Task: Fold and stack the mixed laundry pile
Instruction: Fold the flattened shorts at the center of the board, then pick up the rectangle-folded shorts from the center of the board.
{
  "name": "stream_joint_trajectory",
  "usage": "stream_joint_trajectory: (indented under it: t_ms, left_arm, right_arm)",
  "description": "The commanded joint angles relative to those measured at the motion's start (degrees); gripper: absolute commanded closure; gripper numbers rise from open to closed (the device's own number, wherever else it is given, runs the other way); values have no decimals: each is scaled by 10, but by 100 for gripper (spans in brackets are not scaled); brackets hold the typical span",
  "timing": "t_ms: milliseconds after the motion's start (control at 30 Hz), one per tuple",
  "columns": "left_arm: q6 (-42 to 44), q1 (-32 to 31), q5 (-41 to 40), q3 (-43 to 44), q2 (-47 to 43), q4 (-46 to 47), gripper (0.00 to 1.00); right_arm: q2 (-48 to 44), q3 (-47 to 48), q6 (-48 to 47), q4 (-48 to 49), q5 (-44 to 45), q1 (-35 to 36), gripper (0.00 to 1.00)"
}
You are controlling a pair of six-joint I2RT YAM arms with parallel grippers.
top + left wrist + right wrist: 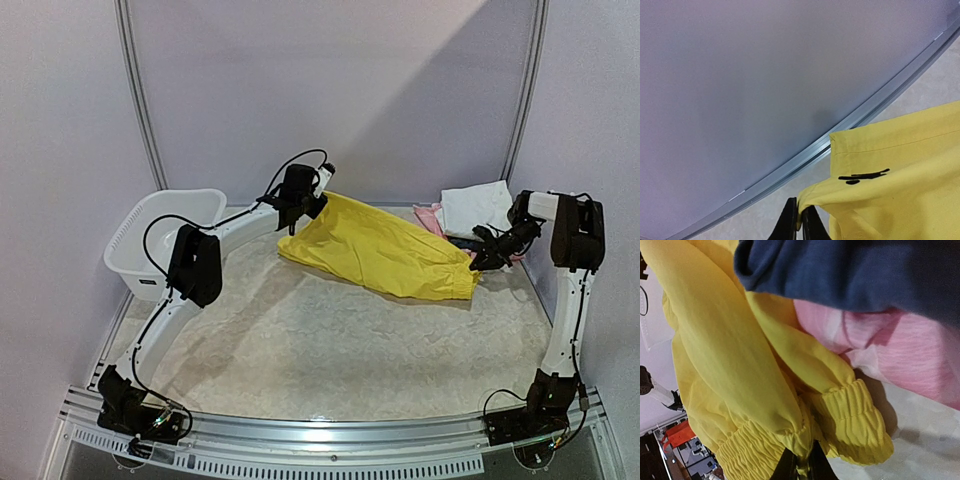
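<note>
The bright yellow shorts (380, 250) lie spread between my two grippers over the back of the table. My left gripper (300, 208) is shut on a hem corner at the shorts' left end; in the left wrist view, yellow cloth (900, 160) with a small black label (863, 176) is pinched between the jaws (801, 220). My right gripper (480, 262) is shut on the gathered elastic waistband (755, 452) at the right end, jaws (802, 465) closed over it. A white T-shirt (478, 205) lies in the pile at the back right.
Pink cloth (430, 218) and dark blue cloth (850, 270) lie with the white shirt at the back right, close to my right gripper. A white plastic basket (160, 240) stands at the left edge. Walls with metal rails (790, 167) close in the back and sides.
</note>
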Motion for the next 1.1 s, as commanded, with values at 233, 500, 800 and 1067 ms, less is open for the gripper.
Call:
stream_joint_trajectory:
  t_ms: [233,500,800,1067]
  left_arm:
    - [32,2,-69,-2,-16,-4,51]
    - [29,-31,-97,-59,-165,-126,14]
    - [-178,-31,116,-244,-318,-278,19]
    - [-254,-24,151,-218,-271,-333,19]
  right_arm:
    - [-17,23,19,60,72,-6,58]
    - [-158,-21,0,80,171,-8,39]
    - [-295,-133,-75,78,142,54,33]
    - [-304,-183,-147,82,131,176,37]
